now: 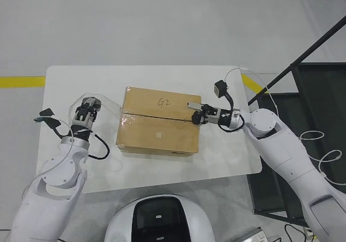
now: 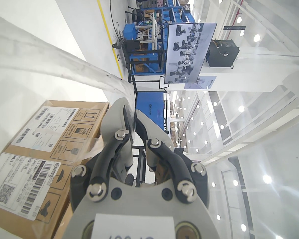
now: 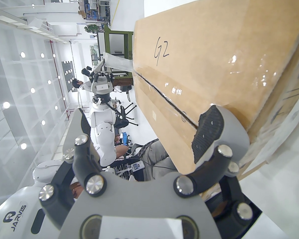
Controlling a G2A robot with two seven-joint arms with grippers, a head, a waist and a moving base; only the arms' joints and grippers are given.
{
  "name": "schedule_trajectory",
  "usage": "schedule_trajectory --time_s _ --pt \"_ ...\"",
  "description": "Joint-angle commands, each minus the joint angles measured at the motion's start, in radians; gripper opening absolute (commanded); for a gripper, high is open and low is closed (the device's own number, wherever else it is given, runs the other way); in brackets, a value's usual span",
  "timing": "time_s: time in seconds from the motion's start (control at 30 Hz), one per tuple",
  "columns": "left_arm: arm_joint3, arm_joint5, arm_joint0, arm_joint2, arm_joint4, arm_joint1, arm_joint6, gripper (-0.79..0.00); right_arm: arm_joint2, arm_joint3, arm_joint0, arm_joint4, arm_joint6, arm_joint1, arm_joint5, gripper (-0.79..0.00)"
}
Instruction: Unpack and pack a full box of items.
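One cardboard box (image 1: pixel 159 123) sits mid-desk (image 1: pixel 221 163), flaps closed. Your left tool (image 1: pixel 89 109) is pinched together on a clear tape strip (image 2: pixel 64 64) that runs to the box's seam. Your right tool (image 1: pixel 194 113) stands apart, with one finger (image 3: pixel 209 130) at the seam's opposite end.

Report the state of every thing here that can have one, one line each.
Brown cardboard box: flaps shut, flat on the white table.
Clear tape strip: lifted off the box, one end at the top seam.
Left gripper: shut on the clear tape strip.
Right gripper: open, at the box's opposite end, by the seam.
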Motion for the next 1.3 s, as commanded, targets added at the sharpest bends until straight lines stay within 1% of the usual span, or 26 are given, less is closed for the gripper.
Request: schedule_trajectory --time_s 0.0,0.2,0.4,0.57,0.73,0.87,1.13,1.27 --pt "-0.003 0.005 0.003 -0.015 -0.002 0.000 -0.008 -0.785 0.006 -0.005 -0.002 -0.009 0.004 0.001 0.016 0.000" --pt "-0.015 0.033 0.005 -0.023 0.030 -0.004 -0.034 -0.785 0.016 -0.025 -0.006 -0.026 0.015 -0.001 0.040 0.000" --pt "-0.005 0.035 -0.004 -0.014 0.019 -0.012 -0.062 -0.785 0.038 -0.025 -0.014 -0.016 0.018 -0.003 0.030 0.000" --pt "-0.007 0.046 -0.015 0.012 0.056 -0.016 -0.113 -0.785 0.053 -0.019 -0.022 -0.018 0.026 -0.004 0.033 0.000" --pt "-0.022 0.060 -0.029 0.052 0.103 -0.023 -0.132 -0.785 0.050 -0.022 -0.026 -0.019 0.035 -0.009 0.034 0.000" --pt "-0.014 0.084 -0.059 0.098 0.149 -0.031 -0.145 -0.785 0.047 -0.015 -0.020 -0.022 0.042 -0.014 0.033 0.000" --pt "0.063 0.150 -0.150 0.206 0.222 -0.054 -0.186 -0.785 0.041 0.004 -0.010 -0.023 0.059 -0.025 0.029 0.000" --pt "0.094 0.177 -0.174 0.254 0.275 -0.063 -0.203 -0.785 0.038 0.015 -0.005 -0.022 0.067 -0.030 0.030 0.000"
